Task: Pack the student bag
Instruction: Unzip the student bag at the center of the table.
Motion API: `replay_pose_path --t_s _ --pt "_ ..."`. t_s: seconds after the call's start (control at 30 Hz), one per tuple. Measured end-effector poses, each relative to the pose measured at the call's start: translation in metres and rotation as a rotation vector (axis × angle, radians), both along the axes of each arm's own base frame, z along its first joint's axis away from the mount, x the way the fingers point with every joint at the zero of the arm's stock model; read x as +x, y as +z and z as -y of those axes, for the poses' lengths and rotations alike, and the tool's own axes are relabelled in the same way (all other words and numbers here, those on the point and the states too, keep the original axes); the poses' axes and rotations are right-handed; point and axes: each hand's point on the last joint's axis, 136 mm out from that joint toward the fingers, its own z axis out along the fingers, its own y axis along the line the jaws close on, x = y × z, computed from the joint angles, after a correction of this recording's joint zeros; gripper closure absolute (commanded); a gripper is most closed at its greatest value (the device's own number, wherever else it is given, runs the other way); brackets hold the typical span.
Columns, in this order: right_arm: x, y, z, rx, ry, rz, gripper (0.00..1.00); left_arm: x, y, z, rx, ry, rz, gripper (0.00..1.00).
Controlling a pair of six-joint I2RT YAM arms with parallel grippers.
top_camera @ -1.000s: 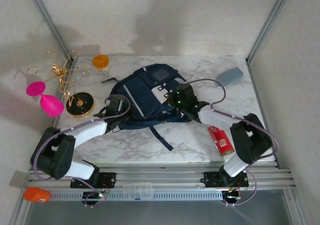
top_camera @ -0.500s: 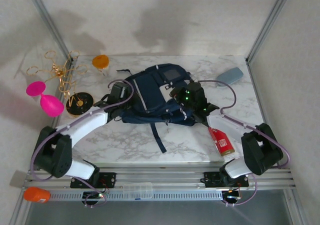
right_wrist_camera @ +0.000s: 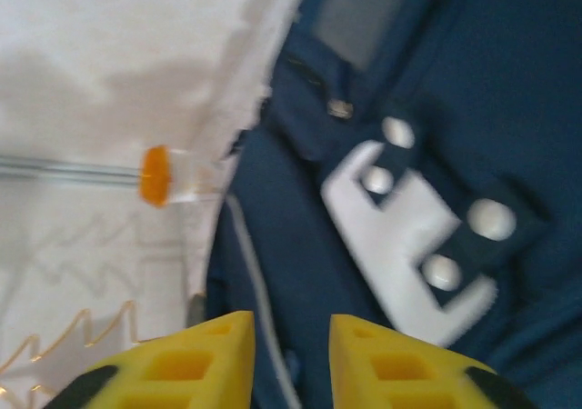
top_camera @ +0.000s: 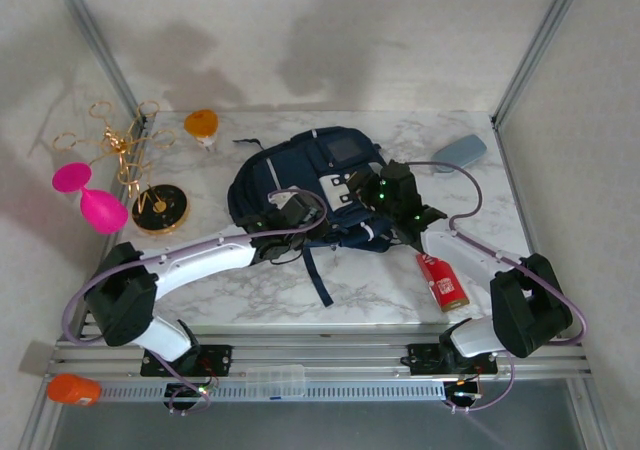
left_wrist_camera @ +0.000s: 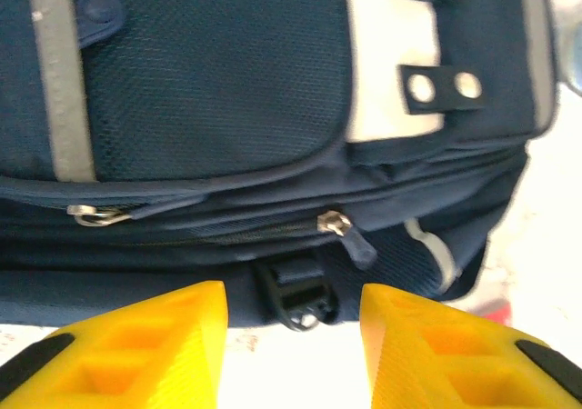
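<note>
Left arm has swung to the student bag's point(top_camera: 300, 170) near edge.
Jaws of the left gripper point(left_wrist_camera: 293, 307) stand apart, empty, facing the zippers point(left_wrist_camera: 335, 223); the right gripper point(right_wrist_camera: 291, 329) has just parted its jaws.

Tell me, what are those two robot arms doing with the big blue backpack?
Both arms are reaching over the student bag, which lies flat in the middle of the table. The left gripper sits open at the bag's zipper side, and the right gripper hovers open above its front with the white patches. Neither holds anything. A red packet, a grey-blue case and a small orange-lidded jar lie outside the bag, so the packing looks unfinished.
</note>
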Motion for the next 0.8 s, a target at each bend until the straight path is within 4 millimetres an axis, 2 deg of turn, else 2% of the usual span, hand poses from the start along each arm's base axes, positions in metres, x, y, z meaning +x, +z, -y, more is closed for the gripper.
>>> replay_pose_path --t_s 0.13,0.23,0.4,0.53,0.8 --pt "-0.015 -0.033 0.001 -0.080 0.032 -0.081 0.53 0.003 -0.018 -0.010 0.027 0.044 -0.020 0.61" --pt "-0.024 -0.059 -0.008 -0.141 0.074 -0.139 0.53 0.005 -0.029 -0.015 0.034 0.063 -0.035 0.61" --pt "-0.024 -0.089 -0.021 -0.202 0.107 -0.207 0.52 0.005 -0.041 -0.019 0.039 0.081 -0.048 0.62" --pt "-0.017 -0.093 -0.026 -0.222 0.106 -0.223 0.52 0.006 -0.044 -0.020 0.039 0.086 -0.045 0.61" --pt "0.002 -0.079 -0.033 -0.264 0.070 -0.198 0.55 0.006 -0.053 -0.021 0.054 0.090 -0.058 0.61"
